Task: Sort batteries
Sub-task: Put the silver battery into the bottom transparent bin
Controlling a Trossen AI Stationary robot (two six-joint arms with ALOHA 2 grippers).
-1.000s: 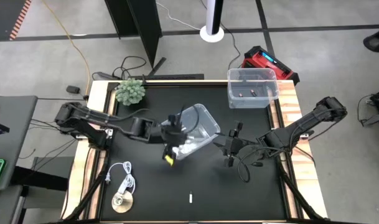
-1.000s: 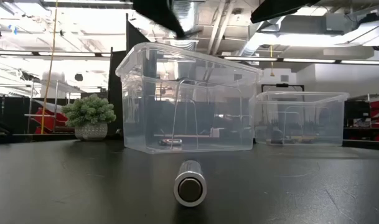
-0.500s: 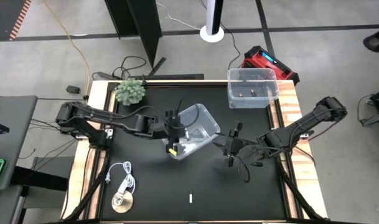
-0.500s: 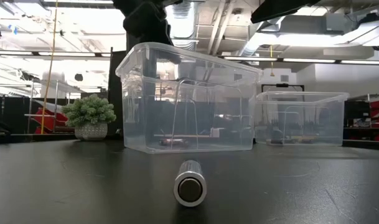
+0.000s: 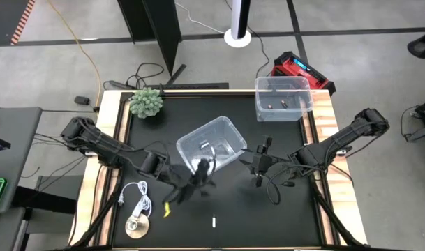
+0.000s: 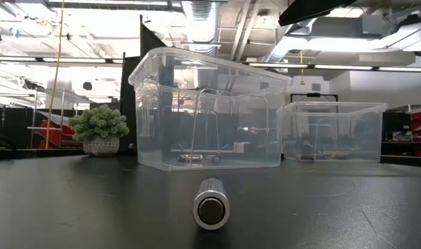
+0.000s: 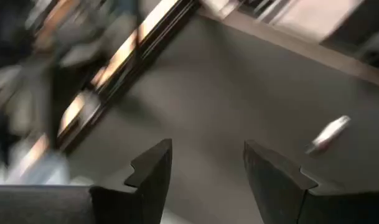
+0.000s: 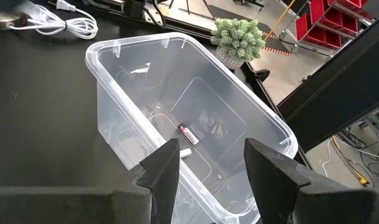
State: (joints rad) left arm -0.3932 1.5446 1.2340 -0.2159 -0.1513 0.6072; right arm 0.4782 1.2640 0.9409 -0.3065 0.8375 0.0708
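A pale battery (image 5: 213, 222) lies on its side on the black table near the front edge; it shows end-on in the low view (image 6: 211, 204) and lengthwise in the left wrist view (image 7: 329, 134). The middle clear bin (image 5: 209, 143) holds a dark, reddish-ended battery (image 8: 188, 134) and a pale one (image 8: 184, 152) on its floor. My left gripper (image 5: 197, 183) hangs open just in front of this bin, empty (image 7: 208, 168). My right gripper (image 5: 257, 166) waits open to the right of the bin (image 8: 205, 165).
A second clear bin (image 5: 283, 96) with a few batteries stands at the far right corner. A potted plant (image 5: 146, 102) sits at the far left. A white coiled cable with a round disc (image 5: 137, 209) lies at the near left.
My left gripper has come up out of the middle bin and swung toward the table's near edge, turning as it went. A second battery now lies on the bin's floor beside the first. The pale battery at the front has stayed put.
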